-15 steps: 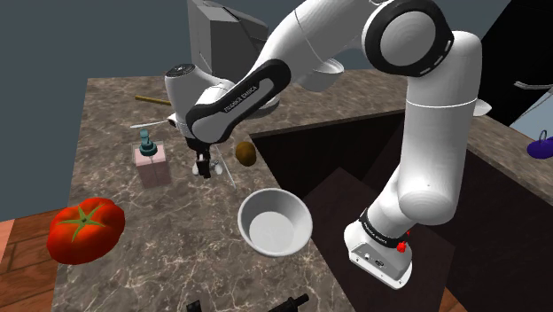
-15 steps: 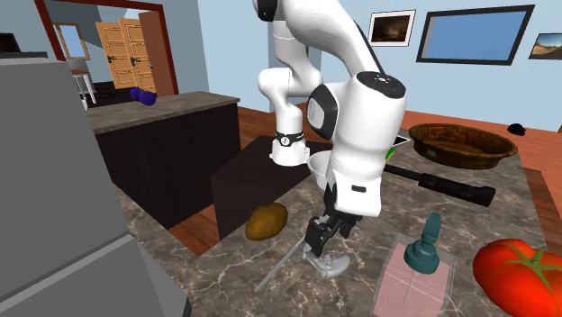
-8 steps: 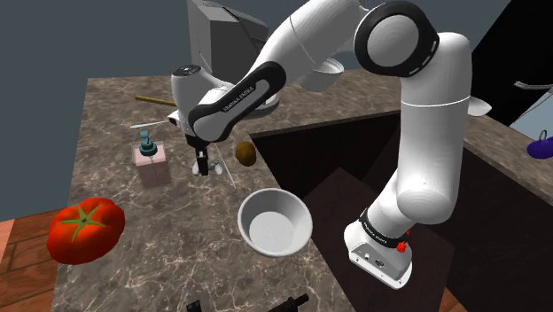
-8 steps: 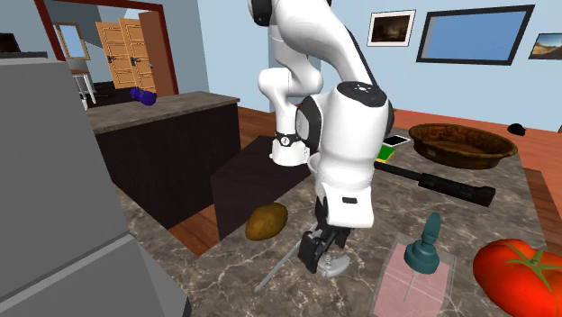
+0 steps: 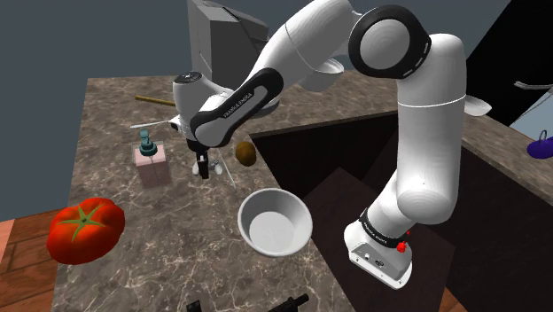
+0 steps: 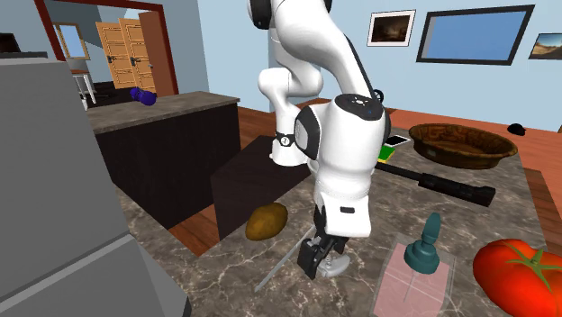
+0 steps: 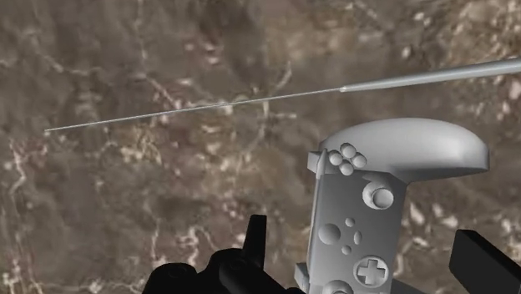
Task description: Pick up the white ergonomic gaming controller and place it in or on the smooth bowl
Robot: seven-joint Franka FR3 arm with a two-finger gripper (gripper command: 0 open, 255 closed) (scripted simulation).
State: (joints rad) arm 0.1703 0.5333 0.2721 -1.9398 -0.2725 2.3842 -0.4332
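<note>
Status: grasp not yet made. My pincer (image 5: 203,167) sits low over the grey-white controller (image 7: 367,209), fingers wide apart on either side of it, touching nothing and holding nothing. The controller lies flat on the tabletop (image 5: 111,115), back from its inner edge. Remaining: close, lift, carry to the white bowl (image 5: 257,213) near that edge, release.

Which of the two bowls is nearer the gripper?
The white bowl; the brown bowl lies beyond the black tool, farther from the gripper.
</note>
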